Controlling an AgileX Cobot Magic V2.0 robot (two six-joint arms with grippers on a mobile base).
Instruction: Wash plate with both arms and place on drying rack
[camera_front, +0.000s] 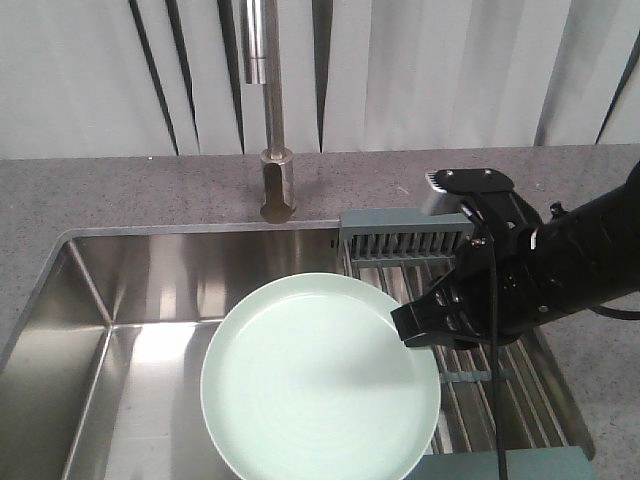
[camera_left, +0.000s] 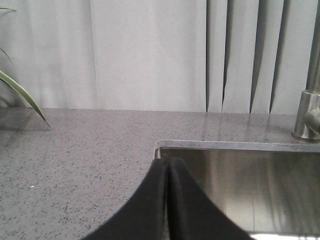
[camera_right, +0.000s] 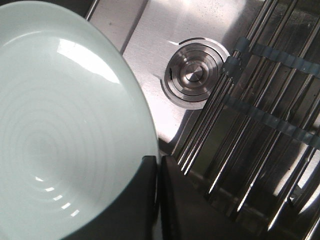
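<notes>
The pale mint-green plate (camera_front: 318, 378) hangs over the steel sink, face up and slightly tilted. My right gripper (camera_front: 412, 335) is shut on its right rim; in the right wrist view the rim of the plate (camera_right: 65, 130) runs between the two black fingers (camera_right: 159, 165). The right arm (camera_front: 560, 260) reaches in from the right over the drying rack (camera_front: 450, 300), whose steel rods (camera_right: 250, 125) lie just right of the gripper. My left gripper (camera_left: 168, 162) is shut with nothing in it, above the sink's left corner and the counter. It does not show in the front view.
The sink basin (camera_front: 130, 360) has a round drain (camera_right: 192, 77) below the plate. A steel faucet (camera_front: 272, 120) rises at the back middle. Grey speckled counter (camera_left: 75, 160) surrounds the sink. A plant leaf (camera_left: 20, 92) shows at far left.
</notes>
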